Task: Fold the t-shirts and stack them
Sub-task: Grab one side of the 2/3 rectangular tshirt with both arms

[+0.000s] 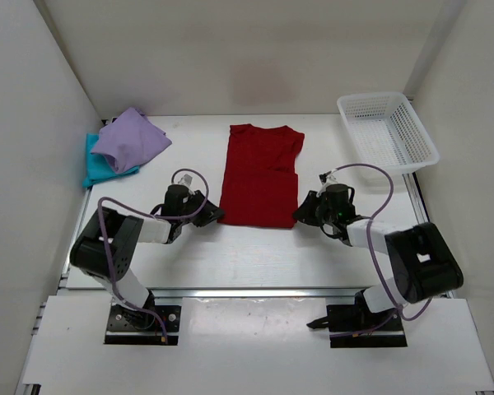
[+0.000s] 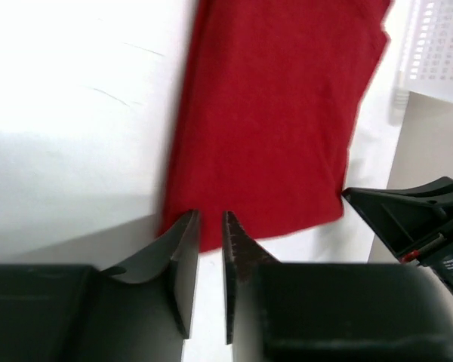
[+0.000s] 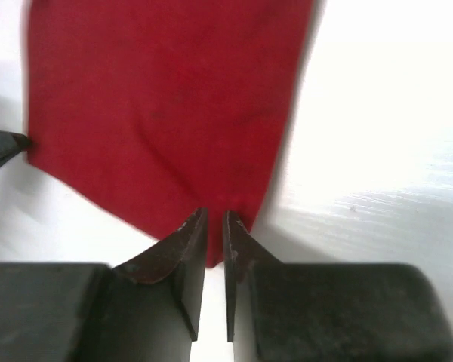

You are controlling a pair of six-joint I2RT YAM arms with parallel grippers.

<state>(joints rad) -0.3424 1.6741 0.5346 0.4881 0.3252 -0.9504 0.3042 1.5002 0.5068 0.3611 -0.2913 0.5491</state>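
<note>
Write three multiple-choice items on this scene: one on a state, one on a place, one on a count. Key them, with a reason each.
1. The basket is:
A. empty
B. holding a shirt
C. overturned

2. The lavender shirt lies:
A. in the basket
B. on the teal shirt
C. on the red shirt

3. Shirts in view:
A. two
B. three
C. four

Key:
1 A, since the top view shows only bare mesh inside it.
2 B, since teal cloth sticks out from under it at the far left of the table.
3 B, since there is one lavender, one teal and one red, and no other.
</note>
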